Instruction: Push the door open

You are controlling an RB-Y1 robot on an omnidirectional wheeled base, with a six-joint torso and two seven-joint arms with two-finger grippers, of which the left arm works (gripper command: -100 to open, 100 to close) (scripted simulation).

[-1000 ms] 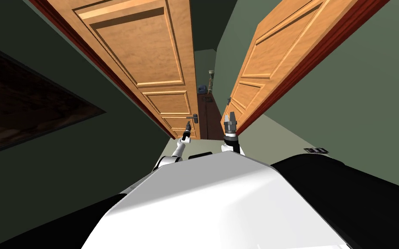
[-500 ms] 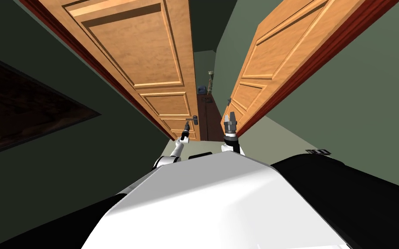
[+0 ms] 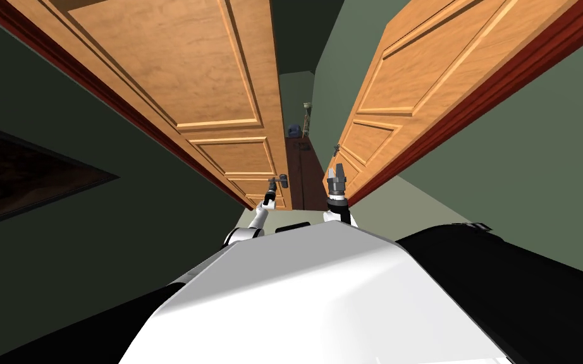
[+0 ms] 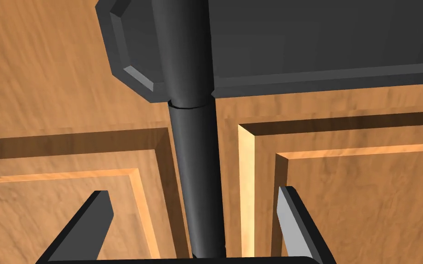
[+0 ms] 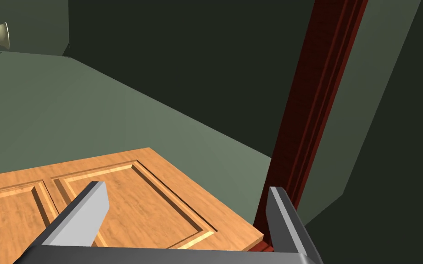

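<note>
Left end effector point(image 4: 194, 191) at the wooden door point(image 3: 220, 82) on the robot's left, its fingers spread wide with the dark lever handle point(image 4: 192, 151) running between them, apart from both. Right end effector point(image 3: 336, 172), likewise wide and holding nothing, is raised beside the edge of the second wooden door point(image 3: 423, 69) and its red-brown frame point(image 5: 311, 114). Both doors stand ajar with a narrow gap between them.

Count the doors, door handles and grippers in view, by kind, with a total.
Doors: 2, left door and right door
Door handles: 2, left handle and right handle
Grippers: 2, left gripper and right gripper
Total: 6
</note>
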